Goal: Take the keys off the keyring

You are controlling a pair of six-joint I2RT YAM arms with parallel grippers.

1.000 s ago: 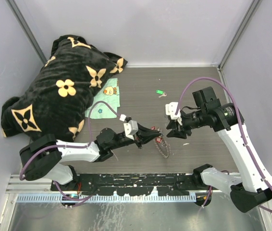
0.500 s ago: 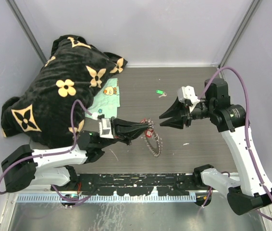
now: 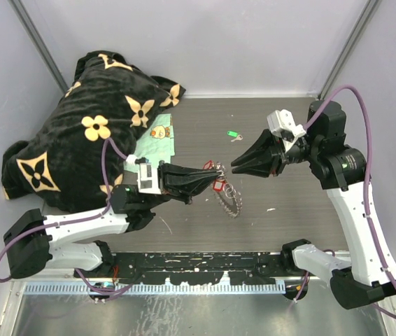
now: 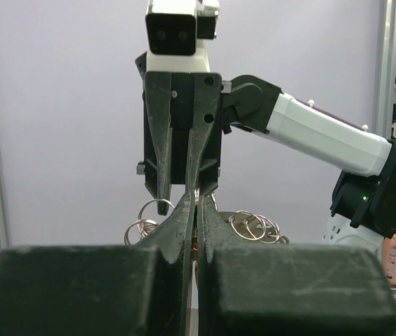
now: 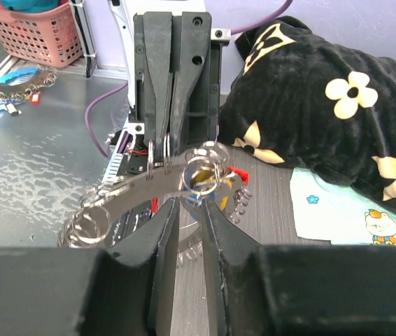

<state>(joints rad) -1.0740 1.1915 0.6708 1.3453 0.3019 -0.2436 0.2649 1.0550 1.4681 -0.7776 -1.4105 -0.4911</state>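
Holding keyring (image 3: 229, 201) higher; left end effector (image 3: 212, 176) clamped.

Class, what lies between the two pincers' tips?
The red-tagged keys on the keyring, hanging between left pincer and right pincer; top external view shows it.

The left arm (image 3: 79, 222) and right arm (image 3: 355, 217) are clad in white shells joined by black rounded joint housings. A purple cable (image 3: 345, 87) is looped along each. The right gripper (image 4: 179, 203) is fitted with black tapered fingers (image 4: 157, 161), small screws and a white-cased camera block (image 4: 182, 28).
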